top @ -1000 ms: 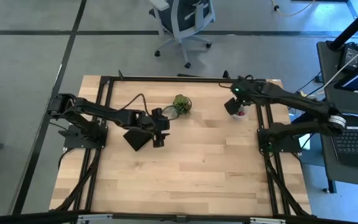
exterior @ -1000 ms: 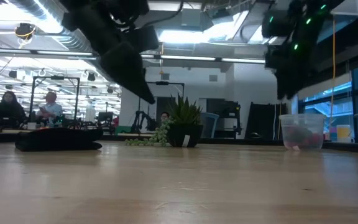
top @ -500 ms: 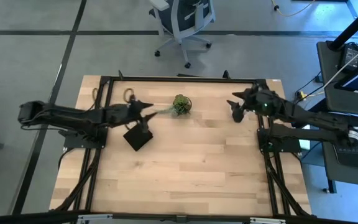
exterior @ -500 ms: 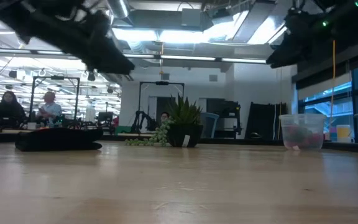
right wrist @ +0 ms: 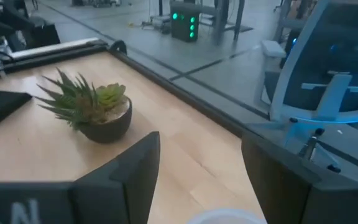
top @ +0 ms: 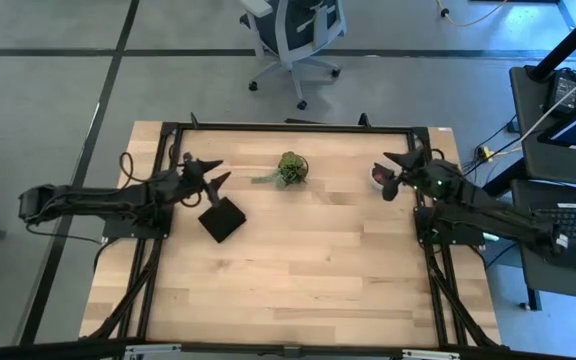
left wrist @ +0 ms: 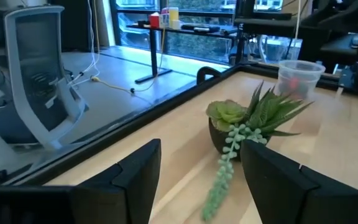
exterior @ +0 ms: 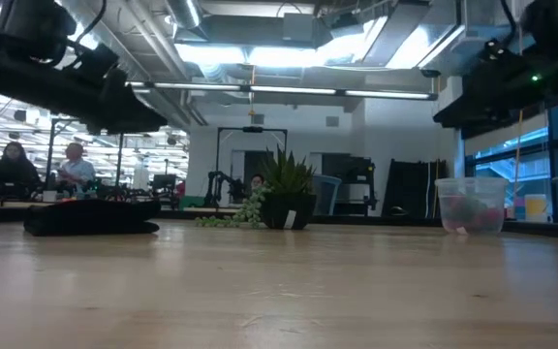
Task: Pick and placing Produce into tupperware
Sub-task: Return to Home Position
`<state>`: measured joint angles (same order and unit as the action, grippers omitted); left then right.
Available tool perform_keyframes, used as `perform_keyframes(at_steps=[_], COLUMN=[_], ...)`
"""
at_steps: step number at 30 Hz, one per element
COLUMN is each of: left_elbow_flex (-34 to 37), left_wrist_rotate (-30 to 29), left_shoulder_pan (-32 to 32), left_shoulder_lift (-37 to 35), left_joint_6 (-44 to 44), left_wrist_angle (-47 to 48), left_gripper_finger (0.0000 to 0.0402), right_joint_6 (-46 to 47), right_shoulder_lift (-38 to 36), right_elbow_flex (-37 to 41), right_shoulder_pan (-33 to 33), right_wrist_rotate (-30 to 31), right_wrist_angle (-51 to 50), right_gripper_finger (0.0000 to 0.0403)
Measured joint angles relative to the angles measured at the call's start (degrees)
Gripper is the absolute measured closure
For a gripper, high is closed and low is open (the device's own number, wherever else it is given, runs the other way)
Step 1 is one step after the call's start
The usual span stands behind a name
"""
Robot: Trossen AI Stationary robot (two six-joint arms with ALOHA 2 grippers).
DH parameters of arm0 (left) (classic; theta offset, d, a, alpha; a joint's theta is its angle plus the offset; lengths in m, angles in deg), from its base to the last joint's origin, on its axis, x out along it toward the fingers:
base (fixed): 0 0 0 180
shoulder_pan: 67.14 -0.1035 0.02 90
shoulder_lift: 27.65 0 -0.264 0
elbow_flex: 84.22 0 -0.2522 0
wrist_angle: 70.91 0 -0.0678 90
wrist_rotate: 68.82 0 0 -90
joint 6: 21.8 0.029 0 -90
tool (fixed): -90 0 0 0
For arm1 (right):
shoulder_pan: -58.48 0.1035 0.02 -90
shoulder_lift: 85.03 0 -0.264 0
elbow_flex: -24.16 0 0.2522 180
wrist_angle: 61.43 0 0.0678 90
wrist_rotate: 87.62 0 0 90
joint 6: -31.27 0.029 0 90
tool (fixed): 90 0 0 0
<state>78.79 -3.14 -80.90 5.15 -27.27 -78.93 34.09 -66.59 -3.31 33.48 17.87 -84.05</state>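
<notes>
The tupperware (exterior: pixel 470 204), a small round translucent tub, stands on its base at the table's far right; red produce pieces (exterior: pixel 461 213) lie inside it. It also shows in the high view (top: pixel 376 174) and the left wrist view (left wrist: pixel 298 73). My right gripper (top: pixel 387 175) is open and empty, hovering above the tub; the tub's rim (right wrist: pixel 219 216) shows just below its fingers. My left gripper (top: pixel 208 170) is open and empty, above the table's far left, beside the flat black square (top: pixel 222 219).
A small potted succulent with a trailing green strand (top: pixel 290 167) stands at the far middle of the table, between the two grippers; it also shows in the left wrist view (left wrist: pixel 244 118). An office chair (top: pixel 293 30) stands beyond the far edge. People sit in the room behind (exterior: pixel 76 167).
My left gripper has drawn back from above the black square toward the table's left edge and risen. My right gripper, which pointed down over the tub, has tipped up to near level and risen a little. The tub and the plant have stayed in place.
</notes>
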Motion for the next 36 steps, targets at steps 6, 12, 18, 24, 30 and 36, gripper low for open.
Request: perform_keyframes(at_steps=[6, 12, 18, 24, 30, 36], left_elbow_flex=[2.8, 2.8, 2.8, 2.8, 2.7, 2.5], left_wrist_rotate=[1.4, 1.3, 1.3, 1.0, 1.0, -1.5], left_shoulder_pan=[-2.3, -5.0, -7.6, -9.7, -10.1, -10.1], left_shoulder_lift=[-5.2, -8.7, -13.8, -21.7, -30.3, -32.5], left_joint_6=[0.0, 1.6, 3.1, 3.5, 3.6, 5.6], left_wrist_angle=[0.4, 1.3, 4.2, 10.3, 18.3, 18.7], left_gripper_finger=[0.0188, 0.0188, 0.0188, 0.0188, 0.0188, 0.0188], right_joint_6=[-0.1, -0.1, -1.8, -1.7, -1.7, -1.5], right_shoulder_lift=[-8.5, -16.4, -18.1, -18.4, -18.4, -18.4], right_elbow_flex=[1.0, 1.0, 0.9, 1.0, 1.0, 1.8], right_shoulder_pan=[-0.9, -1.4, -1.4, -1.4, -1.4, -1.4], right_wrist_rotate=[0.0, 0.0, 2.5, 2.9, 2.9, 2.9], right_wrist_angle=[-3.8, -9.5, -9.2, -9.4, -9.4, -8.1], right_gripper_finger=[0.0176, 0.0176, 0.0176, 0.0176, 0.0176, 0.0176])
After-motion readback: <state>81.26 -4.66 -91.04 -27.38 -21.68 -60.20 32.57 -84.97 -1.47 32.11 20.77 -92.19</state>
